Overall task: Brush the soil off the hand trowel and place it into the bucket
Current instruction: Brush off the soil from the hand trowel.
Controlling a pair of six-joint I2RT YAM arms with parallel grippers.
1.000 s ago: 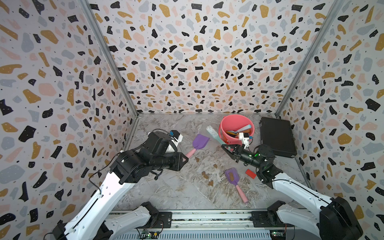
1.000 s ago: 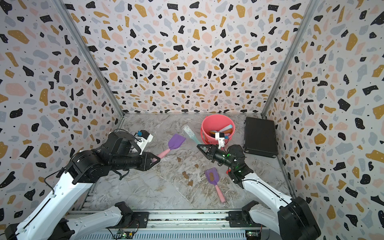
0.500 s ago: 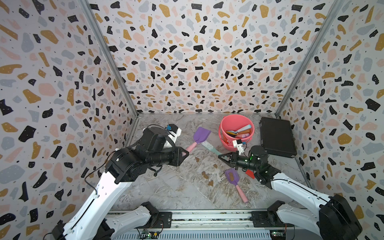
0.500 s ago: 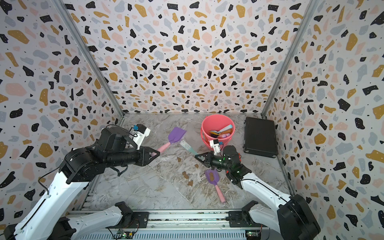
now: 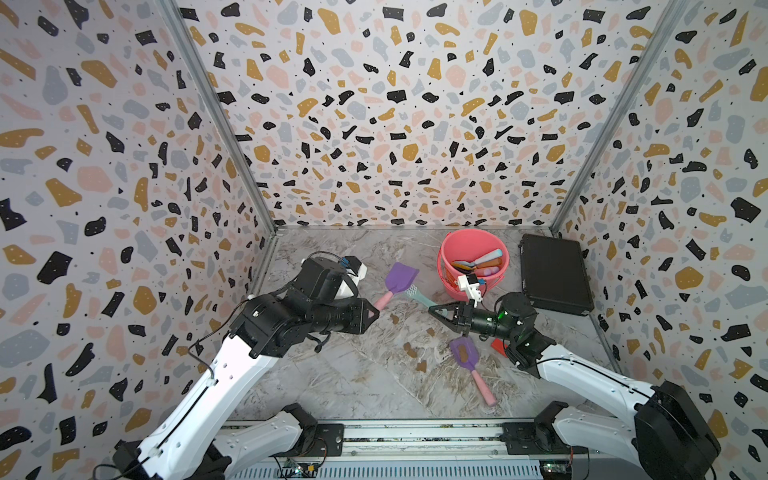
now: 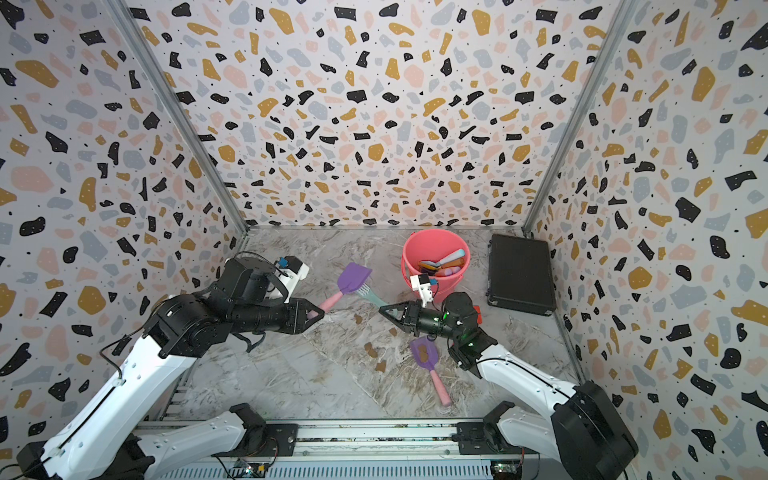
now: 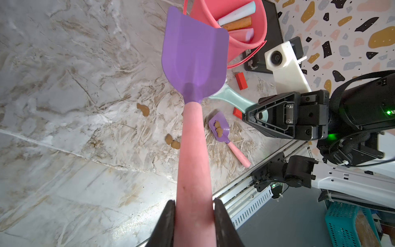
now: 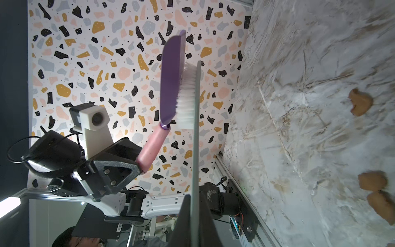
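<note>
On the left, the left fingers (image 5: 371,312) are clamped on the round pink handle of the purple plastic hand trowel (image 5: 401,277). They hold it in the air above the grey marbled bench (image 5: 332,374), and the blade points toward the back, to the left of the bucket and outside it. In the left wrist view the face of this blade looks clean. Just to its right is a teal plastic brush with white bristles (image 5: 417,295), and in the right wrist view the bristles touch the flat side of the blade. On the bench below lie several small dark-brown blobs of soil (image 5: 411,351). The right fingers (image 5: 438,311) are pressed together on the thin teal handle of the brush. Near them a second purple trowel with a pink handle (image 5: 463,353) lies flat on the bench with soil on its blade. Behind stands the round coral-pink plastic bucket (image 5: 473,239), upright, with some coloured handles inside. Further right are a small red block (image 5: 496,344) and a flat black case (image 5: 555,274).
</note>
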